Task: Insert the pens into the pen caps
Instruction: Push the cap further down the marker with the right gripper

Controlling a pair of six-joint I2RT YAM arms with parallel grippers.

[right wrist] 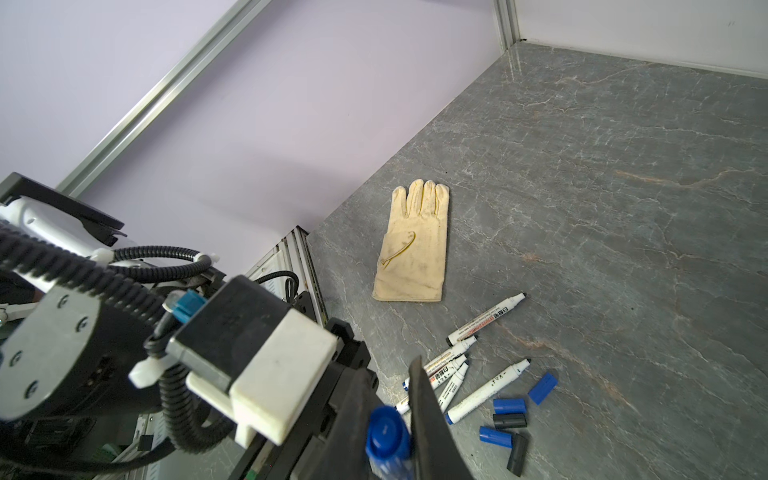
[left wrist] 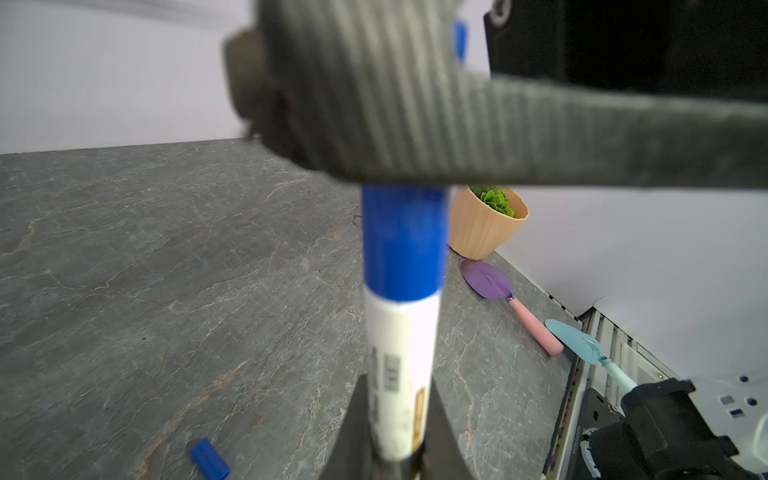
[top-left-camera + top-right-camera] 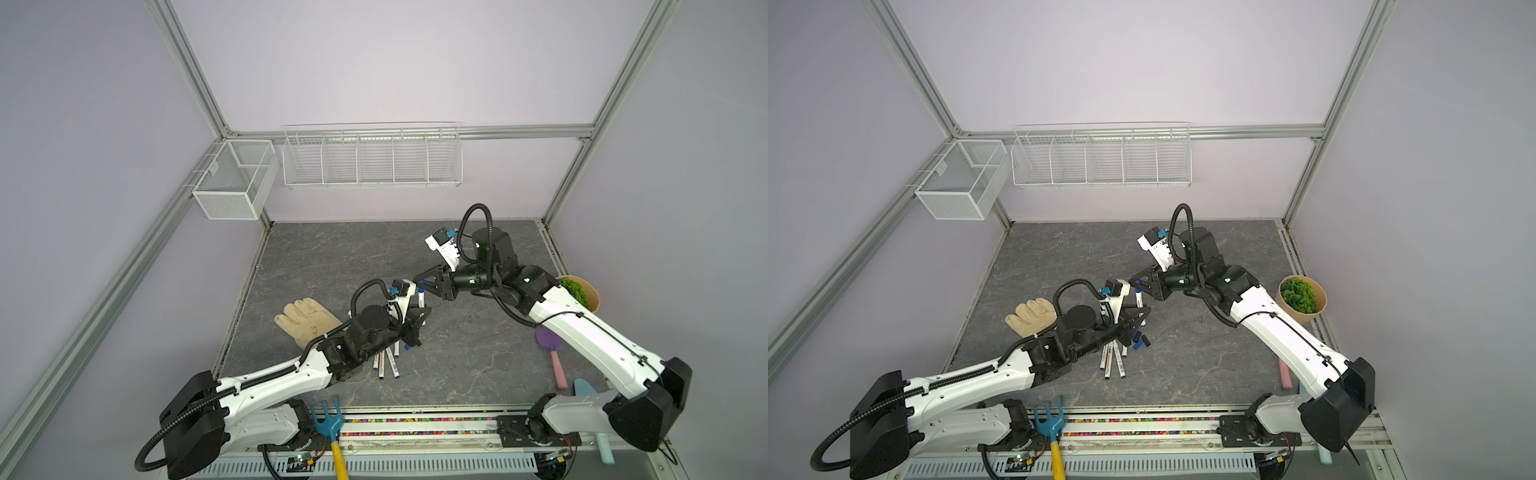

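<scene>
both grippers meet above the middle of the table, well apart from its edges, with bare grey top running to the back wall. the left gripper is clamped on a pen held roughly upright, its long axis near vertical, with a blue cap on its upper end. the right gripper is closed on that cap. the other pens and loose caps lie near the glove.

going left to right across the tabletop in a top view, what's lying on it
glove → uncapped pens → loose pen caps → potted plant
</scene>
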